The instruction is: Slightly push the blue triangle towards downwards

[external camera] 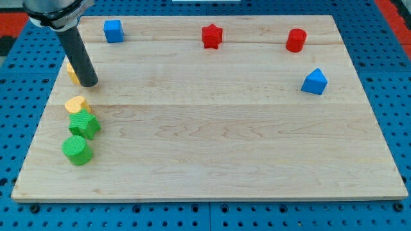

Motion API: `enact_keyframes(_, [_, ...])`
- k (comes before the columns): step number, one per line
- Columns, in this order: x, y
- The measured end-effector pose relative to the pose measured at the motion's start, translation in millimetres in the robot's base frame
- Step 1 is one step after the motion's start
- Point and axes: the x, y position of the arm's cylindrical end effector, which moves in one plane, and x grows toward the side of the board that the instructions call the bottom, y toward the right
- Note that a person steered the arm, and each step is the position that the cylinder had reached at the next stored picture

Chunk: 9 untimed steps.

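The blue triangle (pixel 314 82) lies on the wooden board (pixel 212 128) near the view's right edge, in its upper half. My tip (pixel 90 83) rests on the board at the view's far left, far from the blue triangle. It sits just to the right of a yellow block (pixel 71 72) that the rod partly hides, and above a yellow heart-shaped block (pixel 76 104).
A blue cube (pixel 113 31) sits at the top left, a red star (pixel 211 36) at top centre, a red cylinder (pixel 296 40) at top right. A green star (pixel 85 124) and a green cylinder (pixel 78 150) lie at the left below the yellow heart.
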Motion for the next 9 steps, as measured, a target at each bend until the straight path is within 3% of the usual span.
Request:
enact_keyframes(1, [0.0, 1.3])
enact_keyframes(2, [2.5, 41.4])
enact_keyframes(4, [-13.6, 143.2])
enact_keyframes(6, [-22.4, 319.0])
enact_keyframes(7, [-25.7, 379.5])
enact_keyframes(9, [-12.4, 436.6])
